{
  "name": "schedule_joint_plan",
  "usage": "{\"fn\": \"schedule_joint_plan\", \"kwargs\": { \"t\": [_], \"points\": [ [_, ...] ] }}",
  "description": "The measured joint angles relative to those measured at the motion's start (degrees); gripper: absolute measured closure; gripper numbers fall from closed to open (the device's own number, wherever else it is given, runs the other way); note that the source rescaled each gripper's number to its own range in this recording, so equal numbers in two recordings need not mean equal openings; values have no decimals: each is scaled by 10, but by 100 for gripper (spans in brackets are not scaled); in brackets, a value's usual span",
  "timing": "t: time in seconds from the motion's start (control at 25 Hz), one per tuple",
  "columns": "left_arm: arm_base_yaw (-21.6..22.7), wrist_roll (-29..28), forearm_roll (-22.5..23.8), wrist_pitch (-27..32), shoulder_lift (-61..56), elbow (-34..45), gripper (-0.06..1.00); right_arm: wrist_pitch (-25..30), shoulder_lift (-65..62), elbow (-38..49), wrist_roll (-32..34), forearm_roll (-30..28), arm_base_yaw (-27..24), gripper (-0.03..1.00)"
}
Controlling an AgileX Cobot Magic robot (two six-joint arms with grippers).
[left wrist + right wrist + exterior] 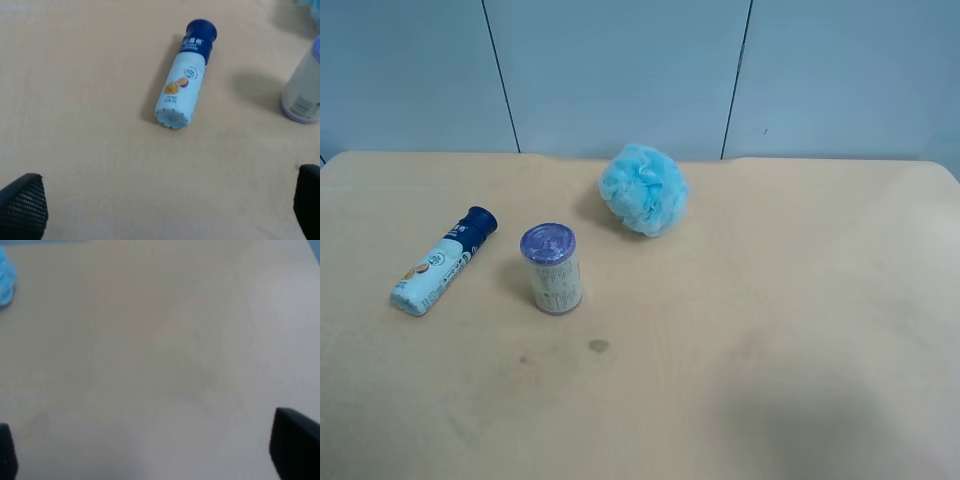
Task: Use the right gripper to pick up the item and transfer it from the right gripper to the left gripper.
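Note:
The item, a slim bottle with a dark blue cap and a white lower part, lies on its side on the table at the exterior high view's left. It also shows in the left wrist view, cap pointing away, with a small orange picture on it. No arm shows in the exterior high view. My left gripper is open and empty, its fingertips wide apart, short of the bottle's base. My right gripper is open and empty over bare table, fingertips at the frame's edges.
A short purple-lidded can stands upright just right of the bottle; it also shows in the left wrist view. A fluffy light-blue bath puff sits behind it, and its edge shows in the right wrist view. A small dark spot marks the table.

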Motion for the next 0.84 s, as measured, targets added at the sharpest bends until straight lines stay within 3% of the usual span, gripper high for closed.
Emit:
{"fn": "schedule_joint_plan", "kwargs": {
  "t": [0.6,0.84],
  "points": [
    [0,-1,0,-1,0,0,-6,0,0,0,0,0,0,-3],
    [42,-2,0,-1,0,0,-6,0,0,0,0,0,0,-3]
  ]
}}
